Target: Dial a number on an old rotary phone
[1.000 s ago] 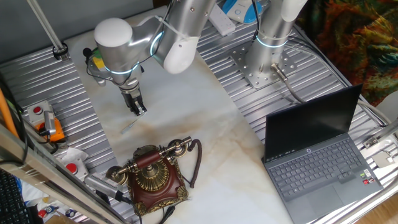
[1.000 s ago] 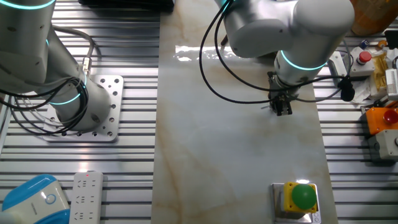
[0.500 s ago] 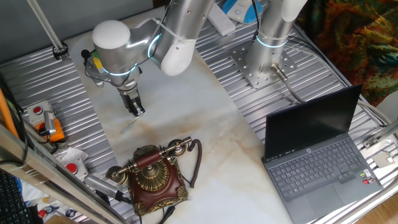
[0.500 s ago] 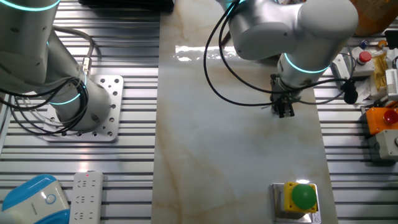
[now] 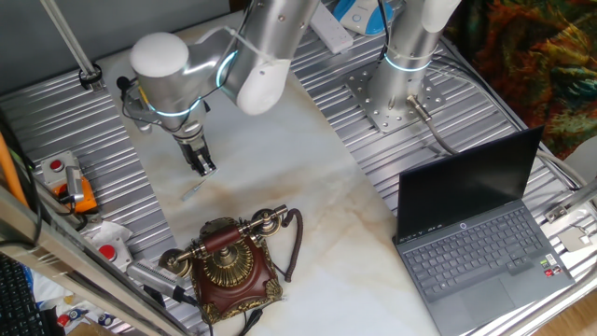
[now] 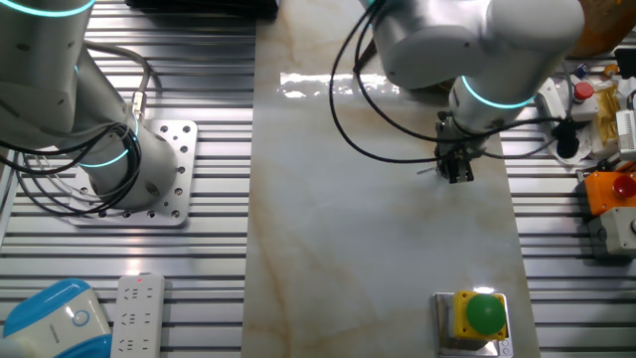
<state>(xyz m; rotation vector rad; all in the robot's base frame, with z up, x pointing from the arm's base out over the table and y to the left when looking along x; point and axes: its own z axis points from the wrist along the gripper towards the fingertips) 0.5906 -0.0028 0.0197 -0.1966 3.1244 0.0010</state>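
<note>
Only from one fixed view, old rotary phone (image 5: 227, 269) below gripper (image 5: 204, 168).

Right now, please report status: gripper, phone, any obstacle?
Gripper above bare table, jaw state unclear. Rotary phone untouched, handset on cradle. Path between clear.
</note>
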